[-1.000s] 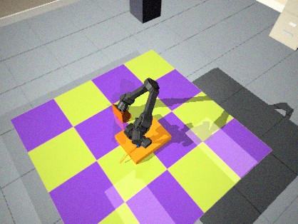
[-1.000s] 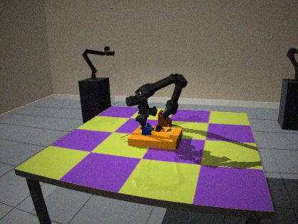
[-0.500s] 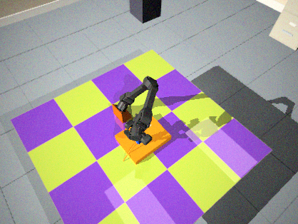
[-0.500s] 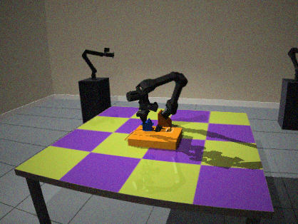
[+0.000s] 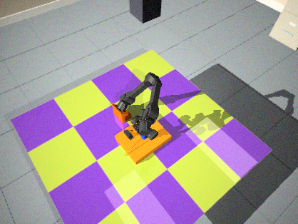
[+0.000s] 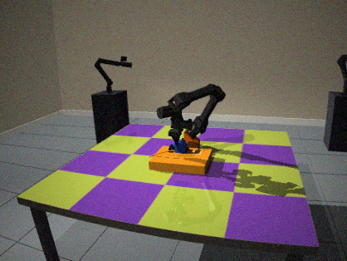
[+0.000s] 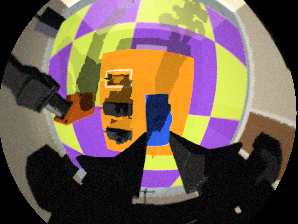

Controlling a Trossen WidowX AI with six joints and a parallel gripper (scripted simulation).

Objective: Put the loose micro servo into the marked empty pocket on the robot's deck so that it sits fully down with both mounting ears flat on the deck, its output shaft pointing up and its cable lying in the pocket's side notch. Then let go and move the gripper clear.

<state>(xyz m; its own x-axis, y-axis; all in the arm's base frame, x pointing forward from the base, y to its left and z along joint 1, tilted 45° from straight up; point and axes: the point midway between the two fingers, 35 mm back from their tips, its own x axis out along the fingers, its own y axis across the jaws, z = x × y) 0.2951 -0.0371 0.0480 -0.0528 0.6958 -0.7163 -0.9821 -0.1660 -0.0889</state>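
The blue micro servo (image 7: 159, 125) (image 6: 181, 145) (image 5: 143, 137) is between the fingers of my gripper (image 7: 157, 134), which is shut on it. The servo is over the orange deck (image 7: 140, 62) (image 5: 153, 146) (image 6: 178, 166); I cannot tell whether it touches the deck. Its shaft direction is unclear. A thin orange cable (image 5: 132, 148) trails from it toward the deck's near corner. The marked pocket, a white outline (image 7: 132, 78), is at the far left of the deck in the wrist view, away from the servo. In the top view the arm largely hides that part of the deck.
Two dark servo-shaped parts (image 7: 117, 109) (image 7: 118, 135) stand on the deck in a row with the pocket. A darker orange block (image 7: 76, 109) (image 5: 121, 114) (image 6: 192, 140) stands beside the deck by my arm's base. Pedestals (image 6: 109, 114) (image 6: 337, 120) stand beyond the checkered table (image 6: 191, 204).
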